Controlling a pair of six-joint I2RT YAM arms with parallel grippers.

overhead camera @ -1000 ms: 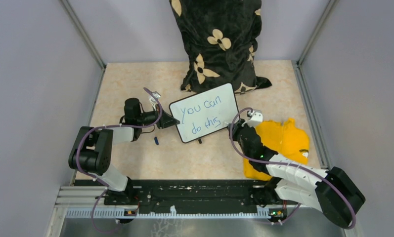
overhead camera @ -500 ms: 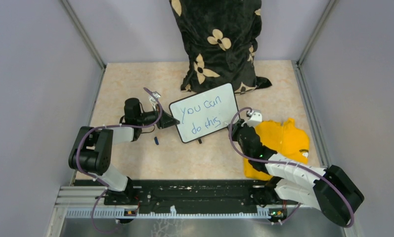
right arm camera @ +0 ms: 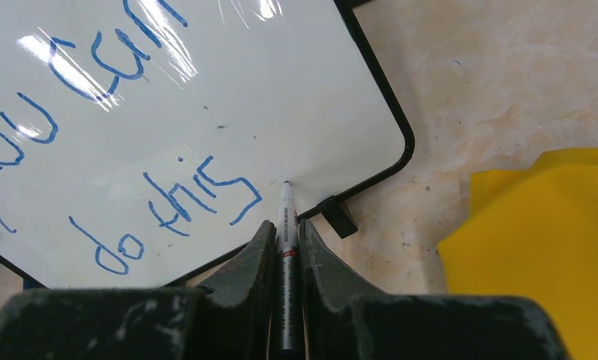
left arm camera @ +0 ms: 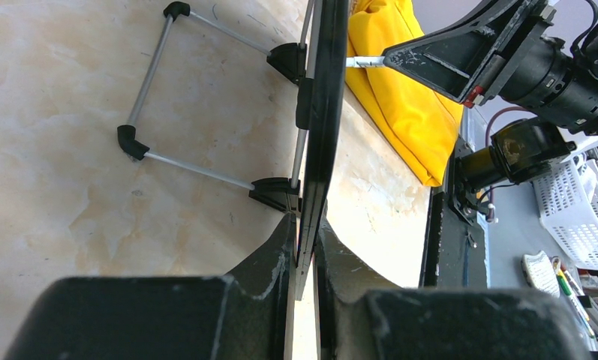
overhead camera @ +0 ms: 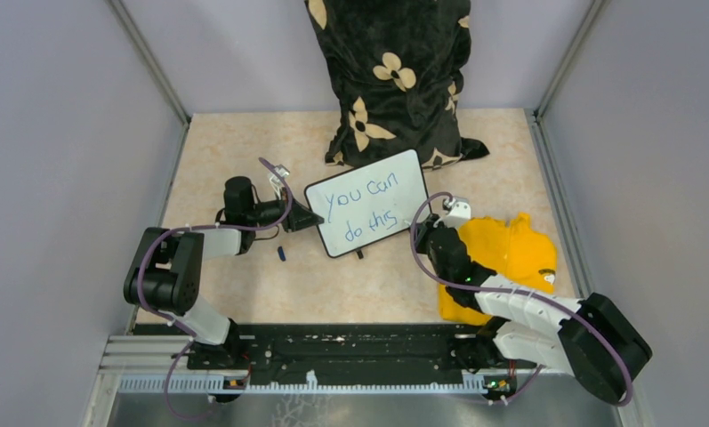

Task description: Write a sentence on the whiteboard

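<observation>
Blue words, the sentence [overhead camera: 364, 212], fill the whiteboard [overhead camera: 406, 176] in two lines, in the middle of the top view. The board stands tilted on thin legs. The left gripper [left arm camera: 305, 241] is squeezed tight on the board's side edge, at the bottom of the left wrist view. The right gripper [right arm camera: 286, 225] pinches a marker [right arm camera: 284, 206]. The marker's tip sits at the lower right part of the board, just past the last letter. It looks like the tip touches the white, but I cannot be sure.

What could go wrong? If the pen slides sideways while pressed down, it may leave a stray line and spoil the neat words. If it pushes hard, the board could twist in the left grip or tip back on its legs. The yellow cloth [overhead camera: 511, 249] lies just beside the right arm, so the arm might drag it.

The table [overhead camera: 244, 151] is pale and smooth like stone, so things may slide on it. Grey walls close in the sides. A black flowered cushion [overhead camera: 390, 80] leans at the top, close behind the board. A small blue cap [overhead camera: 281, 253] lies left of the board.
</observation>
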